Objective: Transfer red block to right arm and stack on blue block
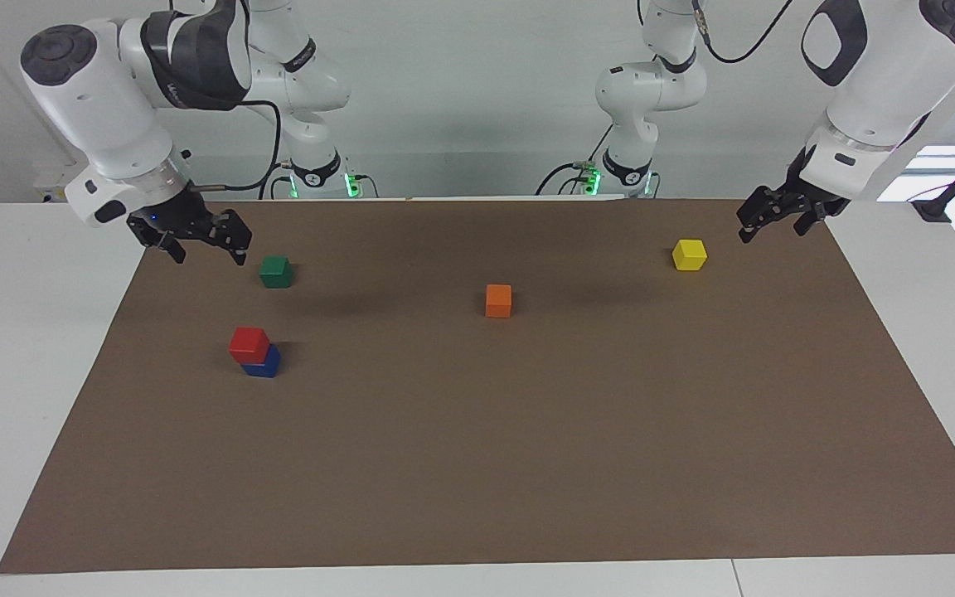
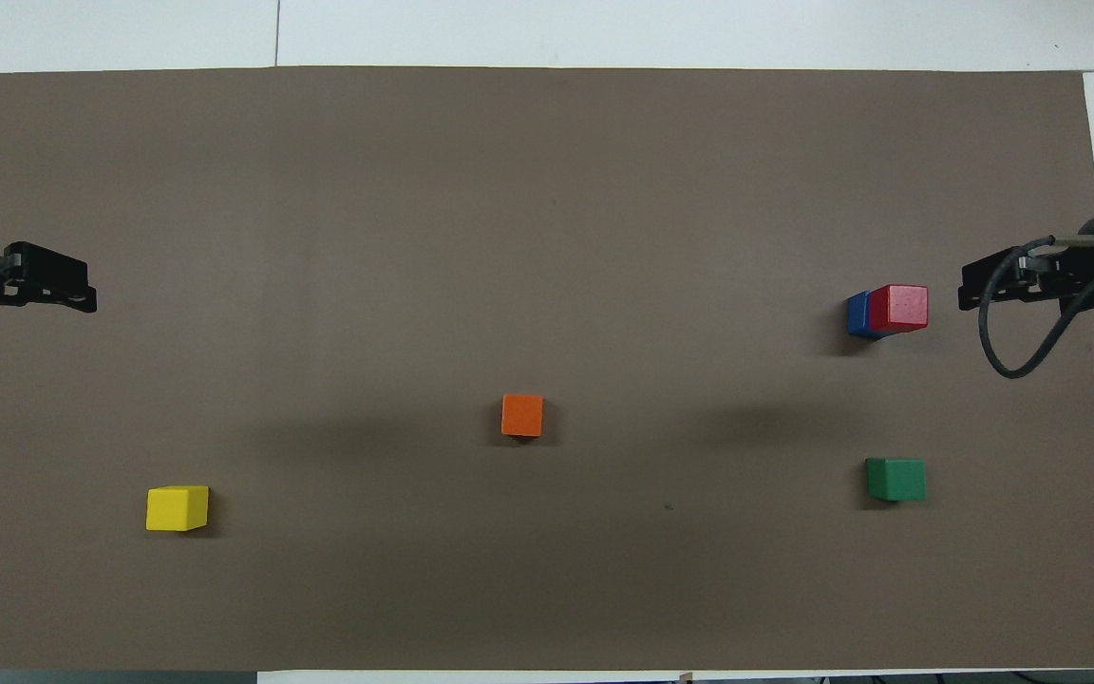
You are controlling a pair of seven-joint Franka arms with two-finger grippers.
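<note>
The red block [image 1: 248, 343] [image 2: 900, 307] rests on top of the blue block [image 1: 265, 365] [image 2: 857, 314], slightly offset, toward the right arm's end of the brown mat. Nothing touches the stack. My right gripper [image 1: 206, 251] [image 2: 974, 290] hangs open and empty, raised over the mat's edge at its own end of the table, well apart from the stack. My left gripper [image 1: 772, 230] [image 2: 86, 293] is open and empty, held in the air over the mat's edge at the left arm's end, where that arm waits.
A green block [image 1: 276, 271] [image 2: 895, 479] lies nearer to the robots than the stack. An orange block [image 1: 498, 300] [image 2: 522, 415] sits mid-mat. A yellow block [image 1: 689, 254] [image 2: 177, 507] lies toward the left arm's end. The brown mat [image 1: 527, 464] covers the white table.
</note>
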